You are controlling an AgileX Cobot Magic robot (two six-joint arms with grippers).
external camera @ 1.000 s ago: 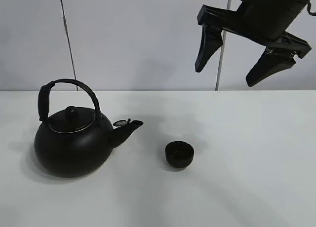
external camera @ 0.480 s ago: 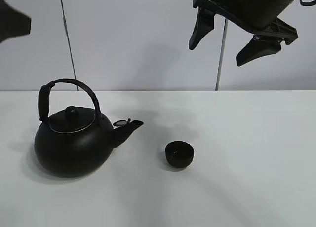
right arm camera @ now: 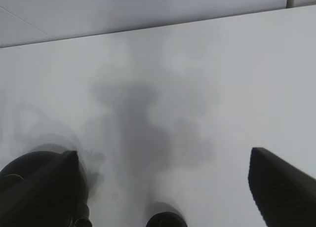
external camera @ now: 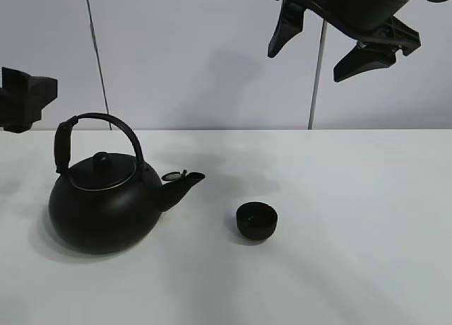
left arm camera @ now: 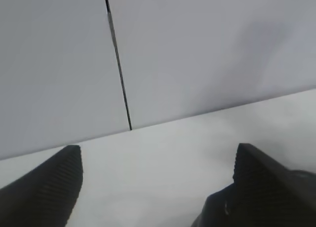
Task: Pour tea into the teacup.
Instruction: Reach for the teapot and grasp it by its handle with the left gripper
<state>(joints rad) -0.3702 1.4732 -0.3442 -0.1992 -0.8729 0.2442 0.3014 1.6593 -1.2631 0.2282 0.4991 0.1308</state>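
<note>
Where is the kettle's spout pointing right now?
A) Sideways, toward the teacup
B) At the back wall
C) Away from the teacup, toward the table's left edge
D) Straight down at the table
A: in the high view the kettle stands upright on the table, and its spout points to the right, toward the teacup, which stands apart from it.

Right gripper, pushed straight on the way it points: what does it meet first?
Probably bare table: the right gripper, open, aims at the white surface, with the teacup seemingly off that line. Depth is uncertain.
</note>
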